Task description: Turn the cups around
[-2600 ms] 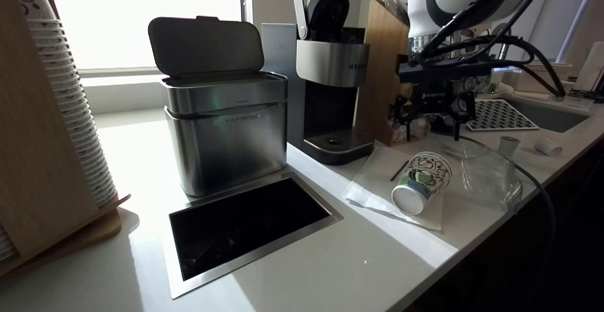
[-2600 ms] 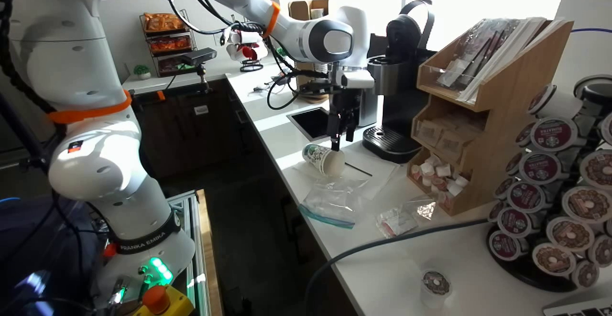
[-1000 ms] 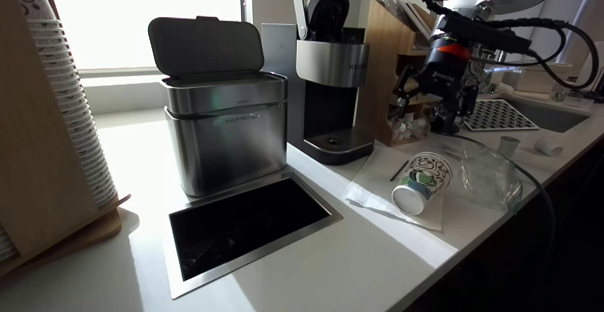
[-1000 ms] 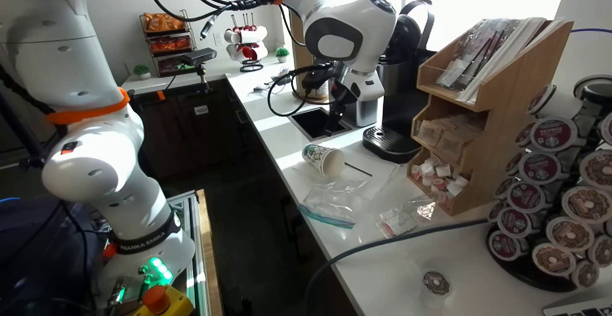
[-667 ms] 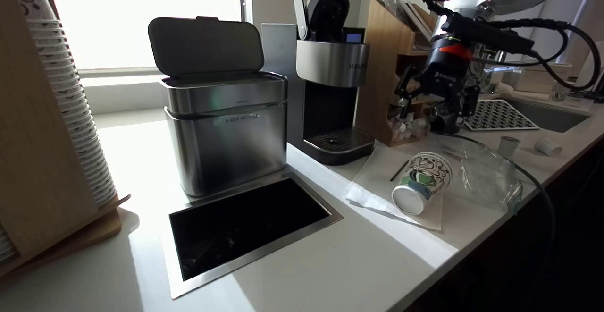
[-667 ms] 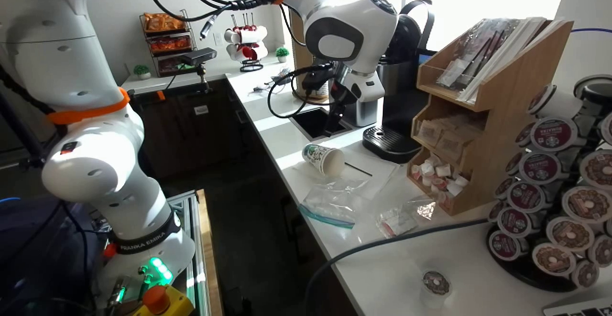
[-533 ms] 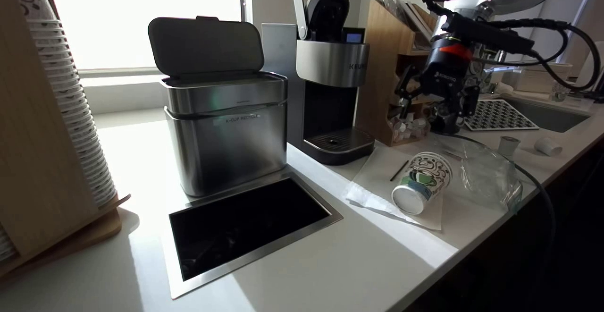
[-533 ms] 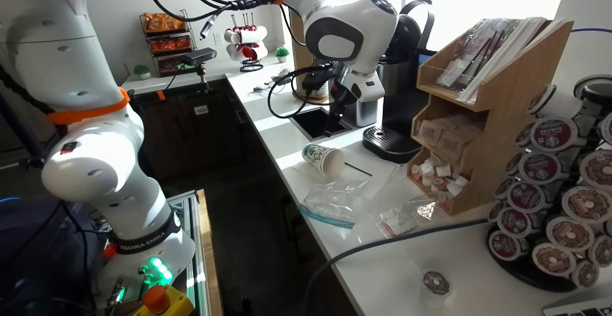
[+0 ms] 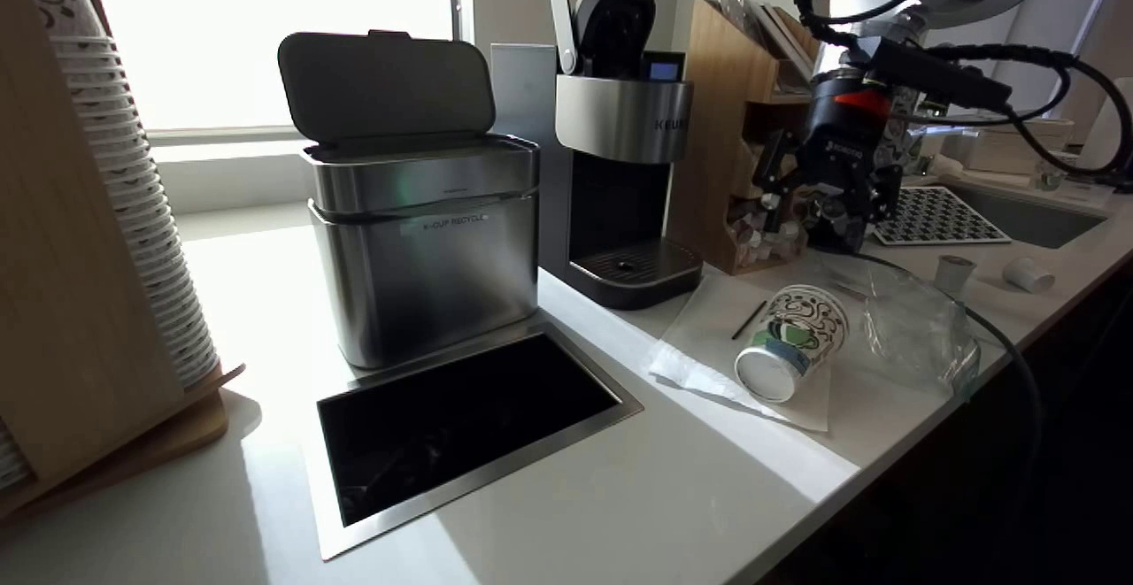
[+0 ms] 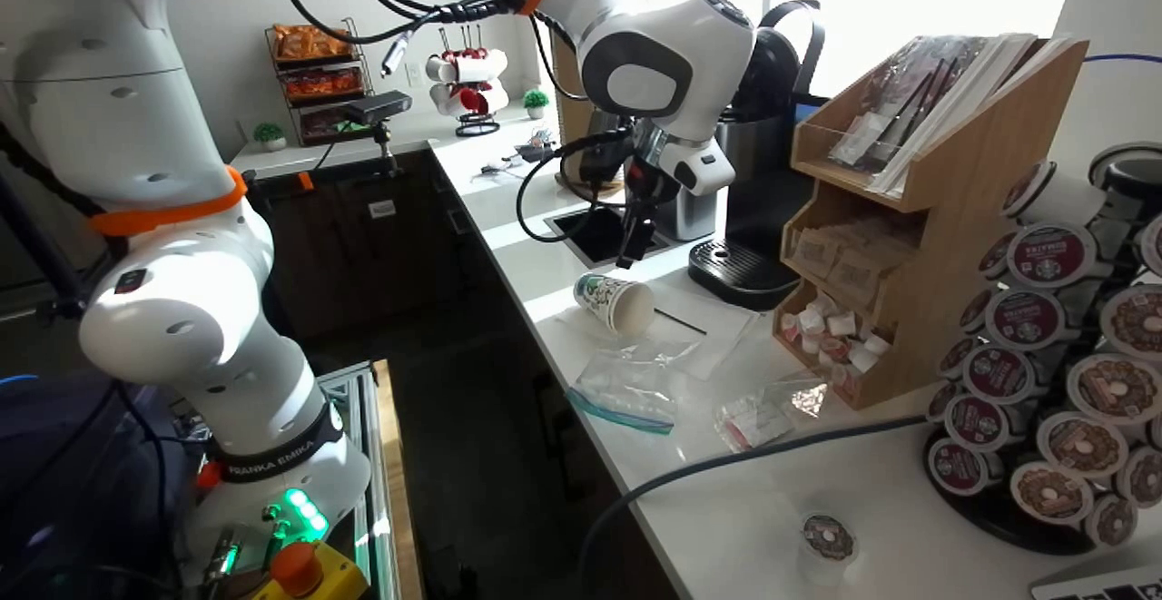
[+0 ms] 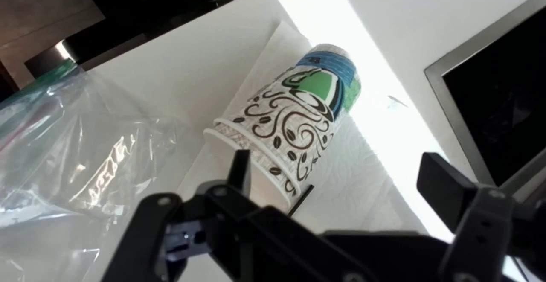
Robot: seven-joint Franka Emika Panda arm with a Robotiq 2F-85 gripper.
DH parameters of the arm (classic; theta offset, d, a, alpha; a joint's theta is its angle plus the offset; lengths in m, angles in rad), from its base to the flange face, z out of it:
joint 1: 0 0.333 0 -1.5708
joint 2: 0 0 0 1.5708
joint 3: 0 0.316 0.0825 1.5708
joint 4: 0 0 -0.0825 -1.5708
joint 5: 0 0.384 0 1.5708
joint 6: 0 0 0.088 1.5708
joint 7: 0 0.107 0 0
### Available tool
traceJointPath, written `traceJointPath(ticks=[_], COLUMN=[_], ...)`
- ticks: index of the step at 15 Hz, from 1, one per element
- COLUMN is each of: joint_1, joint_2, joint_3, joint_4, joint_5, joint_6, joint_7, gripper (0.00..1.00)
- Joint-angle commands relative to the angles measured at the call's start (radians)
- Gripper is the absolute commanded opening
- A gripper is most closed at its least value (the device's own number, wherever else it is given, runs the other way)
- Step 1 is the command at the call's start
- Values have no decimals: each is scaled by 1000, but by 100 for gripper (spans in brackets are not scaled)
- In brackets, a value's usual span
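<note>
A white paper cup with a green and brown print lies on its side on a white napkin, in both exterior views [image 9: 792,337] [image 10: 604,299] and the wrist view [image 11: 294,107]. Two rims show at its mouth, so it looks like nested cups. Its mouth faces my gripper in the wrist view. My gripper [image 11: 342,179] is wide open with nothing between its fingers. The left finger [image 11: 240,169] overlaps the cup's mouth in that view; the other is over the bare counter between the napkin and the counter opening's frame. In both exterior views my gripper [image 9: 825,209] [image 10: 635,250] is above the counter, apart from the cup. I cannot make out a clear cup for certain.
A black stir stick [image 9: 750,319] and a clear plastic bag [image 10: 631,387] lie beside the cup. The coffee machine [image 9: 624,120], steel bin [image 9: 434,257], counter opening's frame [image 9: 482,470] and wooden organiser [image 10: 989,155] stand around. A cable [image 10: 772,455] crosses the counter.
Since the oldest frames my gripper has swung from pointing down to a tilted pose; over the last half second it has shifted and tilted slightly. The coffee machine's screen has lit up. The cup has not moved.
</note>
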Motion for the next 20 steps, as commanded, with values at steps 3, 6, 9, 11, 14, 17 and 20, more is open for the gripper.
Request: traceJointPath(ticks=[3, 6, 9, 11, 14, 17, 20], joint_1=[-7, -13, -21, -27, -37, -40, -41], joint_2=[26, 43, 55, 59, 61, 68, 81], joint_3=[-2, -3, -4, -5, -5, 0, 4], joint_4=[6, 3, -2, -6, -18, -32, -37], joint_5=[-37, -26, -19, -2, 39, 75, 102], joint_6=[-28, -11, -3, 2, 21, 53, 61], joint_7=[-214, -308, -377, -413, -459, -511, -552], gripper=[100, 100, 100, 100, 100, 100, 100])
